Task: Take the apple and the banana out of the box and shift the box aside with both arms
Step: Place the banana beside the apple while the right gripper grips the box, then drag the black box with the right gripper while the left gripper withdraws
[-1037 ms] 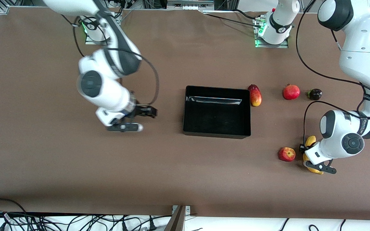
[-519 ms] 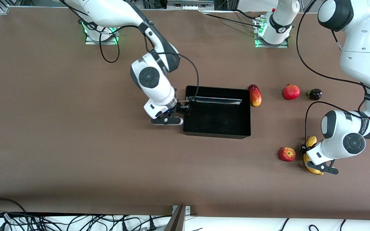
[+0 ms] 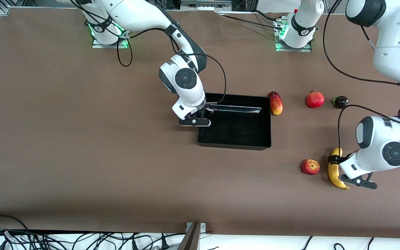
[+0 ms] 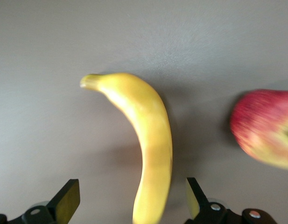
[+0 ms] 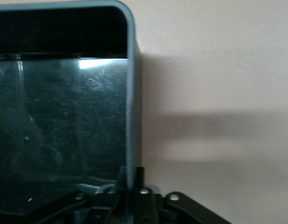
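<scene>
The black box lies mid-table. My right gripper is shut on the box's side wall at the right arm's end, near the corner farther from the front camera. The right wrist view shows its fingers pinching that wall. The yellow banana lies near the left arm's end, with the red apple beside it. My left gripper is open over the banana. In the left wrist view the banana runs between the gripper's fingertips, untouched, and the apple is off to one side.
A red-yellow mango lies against the box's wall at the left arm's end. A red pomegranate and a small dark purple fruit lie farther toward the left arm's end. Cables hang at the table's front edge.
My right arm has swung from the right arm's end of the table to the box and closed on its wall. My left gripper has shifted a little off the banana, which shows more.
</scene>
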Tool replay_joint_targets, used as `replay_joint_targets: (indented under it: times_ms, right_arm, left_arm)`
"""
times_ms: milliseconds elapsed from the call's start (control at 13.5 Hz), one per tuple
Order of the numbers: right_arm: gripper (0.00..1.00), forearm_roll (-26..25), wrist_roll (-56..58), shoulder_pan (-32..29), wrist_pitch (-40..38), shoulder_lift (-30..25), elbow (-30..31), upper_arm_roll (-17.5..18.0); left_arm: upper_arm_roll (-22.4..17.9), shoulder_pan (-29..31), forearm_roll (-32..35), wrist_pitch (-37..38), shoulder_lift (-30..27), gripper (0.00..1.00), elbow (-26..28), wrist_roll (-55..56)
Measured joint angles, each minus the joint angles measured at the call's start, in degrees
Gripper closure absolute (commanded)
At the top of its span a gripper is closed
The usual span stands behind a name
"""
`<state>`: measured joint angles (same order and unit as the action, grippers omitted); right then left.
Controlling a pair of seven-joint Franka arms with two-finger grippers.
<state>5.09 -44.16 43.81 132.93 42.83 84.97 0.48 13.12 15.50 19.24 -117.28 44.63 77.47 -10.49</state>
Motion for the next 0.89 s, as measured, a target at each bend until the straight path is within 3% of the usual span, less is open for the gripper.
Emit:
replay_joint_targets:
  times_ms: [222,519,889]
  right_arm:
    - [1.00,0.0,0.0,-0.1,0.0,0.0,0.0,-0.2]
    - [1.00,-0.1,0.9,-2.1,-4.1,-2.1,-0.6,-2.6]
    - [1.00,-0.1,12.3,-12.7,-17.1,-11.4,0.1,-3.9]
  left_arm:
    - [0.2,-1.6,-7.4,10.3,-10.1,0.00,0.2,0.2]
    - [0.1,-3.9,-9.6,19.5,-20.6,0.00,1.7,3.9]
    - [-6.5,-9.7,-15.2,23.0,-35.4,0.00,10.7,4.7]
